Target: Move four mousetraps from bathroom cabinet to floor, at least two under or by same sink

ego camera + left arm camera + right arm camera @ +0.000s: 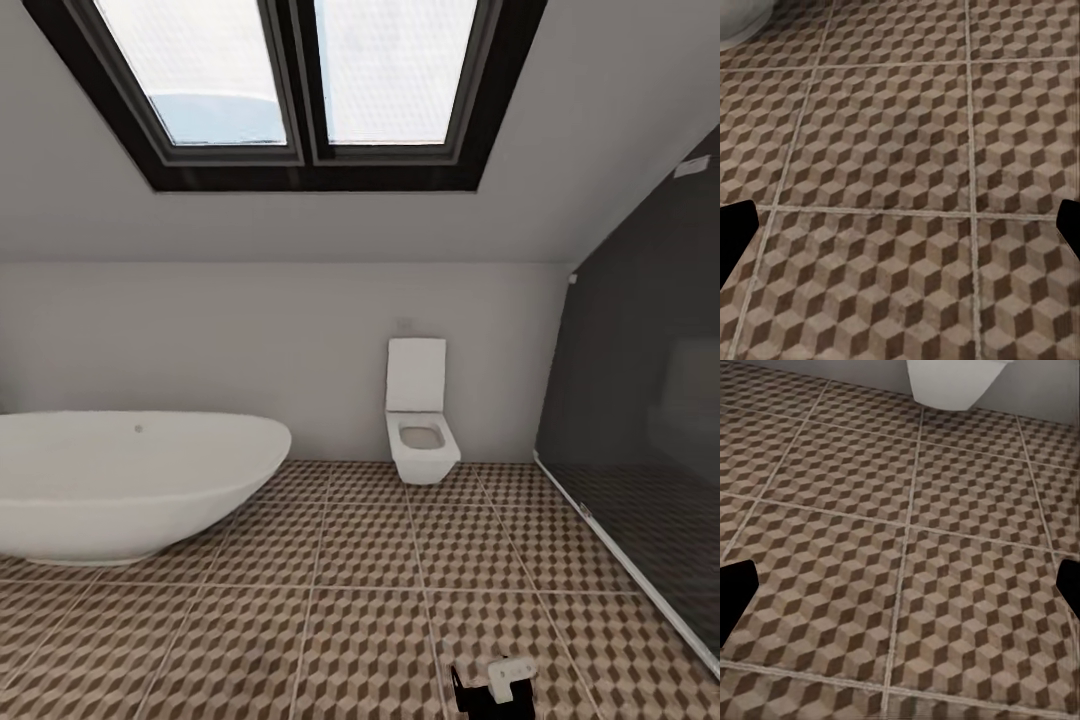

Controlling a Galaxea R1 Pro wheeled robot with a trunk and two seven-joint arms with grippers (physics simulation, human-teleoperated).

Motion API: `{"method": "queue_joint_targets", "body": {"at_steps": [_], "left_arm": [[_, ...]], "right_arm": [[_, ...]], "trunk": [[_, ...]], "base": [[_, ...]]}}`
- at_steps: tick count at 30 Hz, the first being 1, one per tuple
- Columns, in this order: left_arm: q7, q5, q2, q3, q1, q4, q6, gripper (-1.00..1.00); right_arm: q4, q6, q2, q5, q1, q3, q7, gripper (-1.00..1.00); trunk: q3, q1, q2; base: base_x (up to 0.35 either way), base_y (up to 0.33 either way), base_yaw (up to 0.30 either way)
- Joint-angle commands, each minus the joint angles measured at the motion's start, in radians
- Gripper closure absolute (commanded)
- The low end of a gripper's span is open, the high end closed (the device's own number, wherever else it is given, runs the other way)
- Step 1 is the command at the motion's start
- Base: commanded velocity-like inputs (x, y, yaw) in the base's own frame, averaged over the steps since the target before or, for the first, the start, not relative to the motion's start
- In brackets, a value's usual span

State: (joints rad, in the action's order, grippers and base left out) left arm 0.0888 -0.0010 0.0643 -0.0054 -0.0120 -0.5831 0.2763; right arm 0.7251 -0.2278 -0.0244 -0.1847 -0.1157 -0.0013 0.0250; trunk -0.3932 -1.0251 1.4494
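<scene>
Our left claw [900, 225] and right claw [900, 585] gape wide over the bathroom floor [360, 600], toilet [420, 420] ahead.

We see the bathroom floor [380, 590], laid in large square tiles printed with a brown, beige and white 3D-cube pattern and parted by pale grout lines. In the head view it stretches flat from the foot of the white back wall toward us, running under the white oval tub at the left and up to the dark glass shower partition at the right. The left wrist view shows the same tiling [892, 150] close up, bare across several tiles; so does the right wrist view [907, 555].
</scene>
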Motion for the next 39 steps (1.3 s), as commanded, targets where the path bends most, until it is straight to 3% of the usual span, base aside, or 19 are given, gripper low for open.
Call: {"method": "queue_joint_targets", "body": {"at_steps": [1,39], "left_arm": [[0.003,0.0,0.0,-0.001,0.0,0.0,0.003,-1.0],[0.003,0.003,0.0,-0.001,0.0,0.002,0.003,-1.0]], "right_arm": [[-0.001,-0.002,0.0,-0.007,-0.001,0.0,0.003,-1.0],[0.0,-0.002,0.0,-0.007,-0.001,0.0,0.003,-1.0]], "trunk": [[-0.002,0.0,0.001],[-0.022,0.0,0.001]], "base": [[0.0,0.0,-0.292],[0.0,0.0,-0.292]]}}
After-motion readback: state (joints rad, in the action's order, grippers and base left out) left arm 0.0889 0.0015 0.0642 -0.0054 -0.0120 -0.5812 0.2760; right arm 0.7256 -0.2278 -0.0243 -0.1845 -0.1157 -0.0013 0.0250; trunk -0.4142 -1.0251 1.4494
